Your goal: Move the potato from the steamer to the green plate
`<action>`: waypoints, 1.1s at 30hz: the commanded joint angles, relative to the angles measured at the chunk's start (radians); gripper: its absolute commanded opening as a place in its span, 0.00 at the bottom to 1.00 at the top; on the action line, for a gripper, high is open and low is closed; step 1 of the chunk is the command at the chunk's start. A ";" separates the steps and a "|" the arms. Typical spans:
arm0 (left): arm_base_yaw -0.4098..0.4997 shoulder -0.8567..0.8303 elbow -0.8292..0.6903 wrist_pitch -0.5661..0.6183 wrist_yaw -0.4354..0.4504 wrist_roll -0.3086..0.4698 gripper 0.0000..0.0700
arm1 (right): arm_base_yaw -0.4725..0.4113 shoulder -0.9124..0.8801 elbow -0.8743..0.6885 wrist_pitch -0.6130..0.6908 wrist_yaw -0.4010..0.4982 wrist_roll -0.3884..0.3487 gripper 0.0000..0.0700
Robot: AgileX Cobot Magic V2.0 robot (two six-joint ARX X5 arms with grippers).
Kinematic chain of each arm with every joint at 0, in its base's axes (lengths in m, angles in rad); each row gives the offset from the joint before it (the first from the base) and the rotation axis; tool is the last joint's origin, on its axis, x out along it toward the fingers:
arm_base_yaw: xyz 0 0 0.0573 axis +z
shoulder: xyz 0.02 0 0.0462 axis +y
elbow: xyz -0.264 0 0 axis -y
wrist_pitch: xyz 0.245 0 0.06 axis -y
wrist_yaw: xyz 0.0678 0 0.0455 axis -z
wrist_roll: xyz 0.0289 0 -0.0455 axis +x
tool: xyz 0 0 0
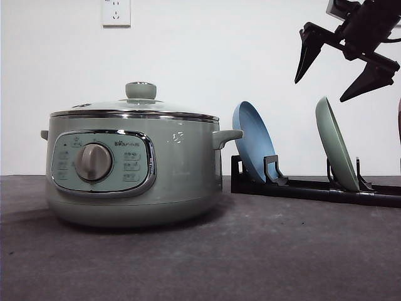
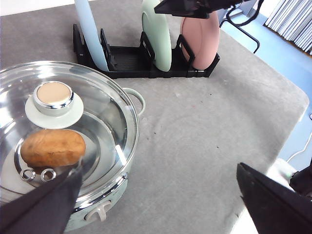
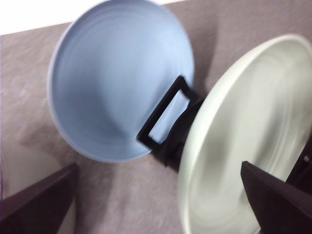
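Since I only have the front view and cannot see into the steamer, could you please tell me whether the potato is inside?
Observer: Yes. The left wrist view shows the potato lying under the glass lid, which is on the steamer.
Operator: Thank you. Does the rack hold anything beside the green plate?
Observer: Yes, a pink plate stands upright in the rack, in the slot next to the green plate.

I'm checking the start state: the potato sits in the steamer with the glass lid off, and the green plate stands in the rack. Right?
Not quite: the glass lid is on the steamer, not off. The left wrist view shows the potato through it. The green plate does stand in the rack.
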State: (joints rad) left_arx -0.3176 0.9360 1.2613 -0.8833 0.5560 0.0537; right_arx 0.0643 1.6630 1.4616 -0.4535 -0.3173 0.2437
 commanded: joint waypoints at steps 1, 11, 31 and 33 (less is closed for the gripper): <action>-0.005 0.007 0.027 0.008 0.010 0.014 0.91 | 0.000 0.029 0.025 0.018 0.005 0.002 0.93; -0.005 0.007 0.027 -0.016 0.010 0.014 0.91 | -0.003 0.077 0.025 0.050 0.031 0.000 0.61; -0.005 0.007 0.027 -0.063 0.010 0.016 0.91 | -0.003 0.045 0.026 0.057 -0.065 0.047 0.00; -0.005 0.007 0.027 -0.069 0.010 0.018 0.91 | -0.003 0.018 0.026 0.057 -0.077 0.056 0.00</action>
State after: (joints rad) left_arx -0.3176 0.9360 1.2613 -0.9566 0.5564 0.0573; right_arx 0.0575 1.7095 1.4631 -0.4159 -0.3792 0.2909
